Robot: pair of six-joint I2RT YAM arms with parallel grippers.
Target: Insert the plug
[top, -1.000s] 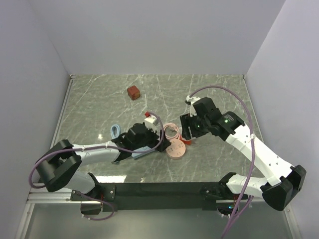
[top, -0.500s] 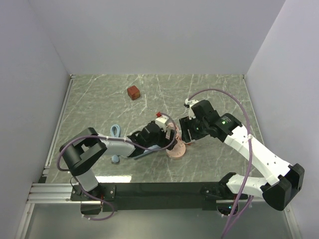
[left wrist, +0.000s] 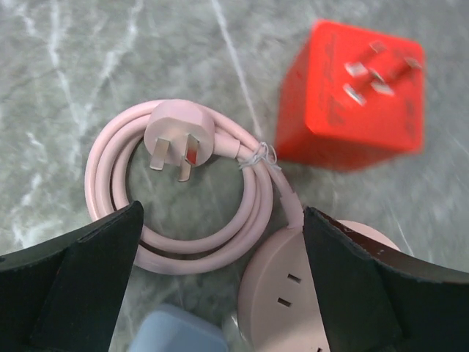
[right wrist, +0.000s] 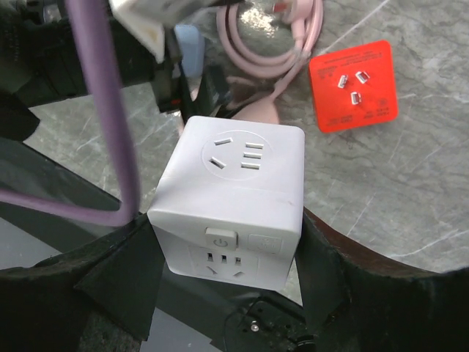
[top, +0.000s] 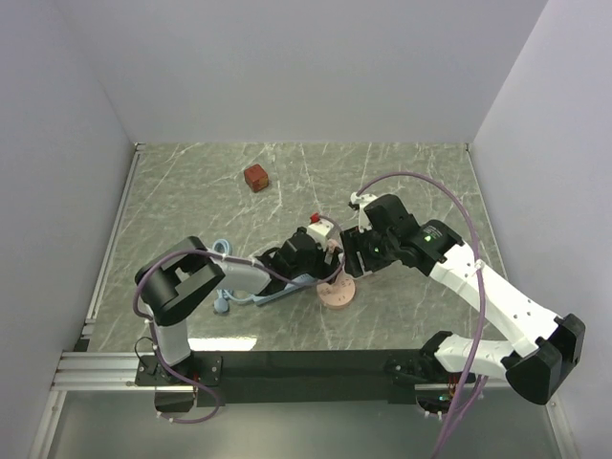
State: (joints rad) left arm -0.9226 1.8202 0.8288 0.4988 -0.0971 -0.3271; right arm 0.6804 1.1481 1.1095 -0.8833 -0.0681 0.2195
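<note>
The bright red plug (left wrist: 352,95) lies on the marble table with its metal prongs facing up, and it also shows in the right wrist view (right wrist: 353,86). My left gripper (left wrist: 220,293) is open and empty. It hovers over a coiled pink cable (left wrist: 176,183) and a round pink power strip (left wrist: 293,286), with the plug just ahead to its right. My right gripper (right wrist: 231,286) is shut on a white cube socket (right wrist: 234,198) held above the table, near the plug. In the top view the two grippers, left (top: 323,251) and right (top: 357,256), almost meet and hide the plug.
A darker brownish-red cube (top: 255,177) sits far back on the table. A light blue power strip (top: 277,292) with its cable (top: 222,253) lies under my left arm. The pink round strip (top: 337,293) lies near the middle. White walls enclose the table.
My left arm has reached right and forward over the pink cable and round strip. My right gripper, still holding the white cube, has barely moved.
</note>
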